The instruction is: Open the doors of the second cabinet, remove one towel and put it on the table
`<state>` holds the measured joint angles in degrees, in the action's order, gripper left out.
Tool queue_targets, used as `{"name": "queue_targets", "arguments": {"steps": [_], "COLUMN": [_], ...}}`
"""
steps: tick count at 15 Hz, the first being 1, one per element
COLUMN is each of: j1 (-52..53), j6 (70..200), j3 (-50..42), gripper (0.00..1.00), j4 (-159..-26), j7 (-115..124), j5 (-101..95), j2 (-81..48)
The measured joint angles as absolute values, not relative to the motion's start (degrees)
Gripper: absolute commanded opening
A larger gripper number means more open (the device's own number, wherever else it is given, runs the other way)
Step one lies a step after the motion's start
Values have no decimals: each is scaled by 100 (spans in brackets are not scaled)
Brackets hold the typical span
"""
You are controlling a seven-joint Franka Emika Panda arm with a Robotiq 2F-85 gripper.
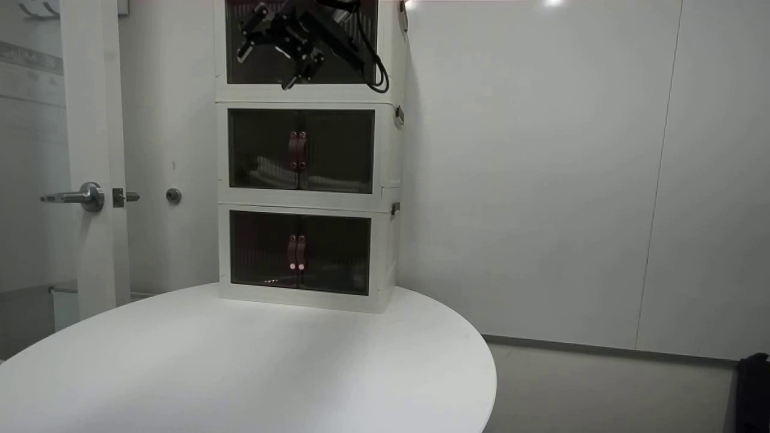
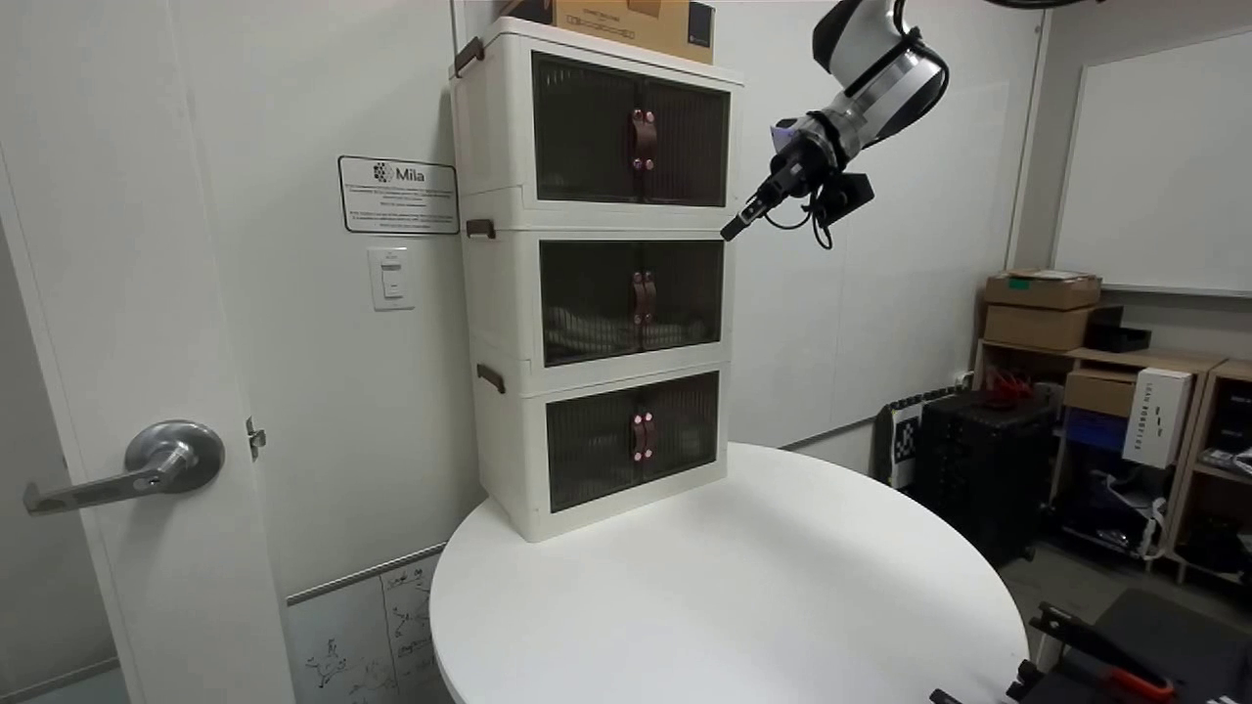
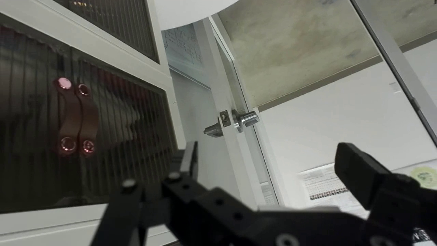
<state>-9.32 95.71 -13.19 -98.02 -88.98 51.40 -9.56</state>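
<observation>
Gripper point(image 1: 267, 68): jaws wide apart; upper part of the frame in both exterior views.
Cabinet point(image 1: 301, 199): middle tier, left of centre.
Doors point(image 1: 316, 147): both closed.
Towel point(image 1: 274, 172): pale, dim shape low behind the doors.
Table point(image 1: 289, 367): round, white; bottom of frame.

- Tabletop point(image 1: 258, 367): round, white, smooth; its near edge runs out of frame in both exterior views.
- Cabinet stack point(image 2: 597, 303): three tiers, upright at the far edge, toward the left in an exterior view.
- Bottom cabinet point(image 1: 331, 255): the tier touching the tabletop, dark front facing the near side.
</observation>
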Motion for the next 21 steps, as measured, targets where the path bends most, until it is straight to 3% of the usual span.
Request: {"name": "queue_targets", "arguments": {"steps": [8,21], "j1": [-1438,-1672], "j6": [9150,9241], "j3": [-874,-366], "gripper": [100,100], "j4": [-8127,-6574], "j7": [-8771,-7592], "j5": [5201,5423], "j2": [-2397,-3820]}}
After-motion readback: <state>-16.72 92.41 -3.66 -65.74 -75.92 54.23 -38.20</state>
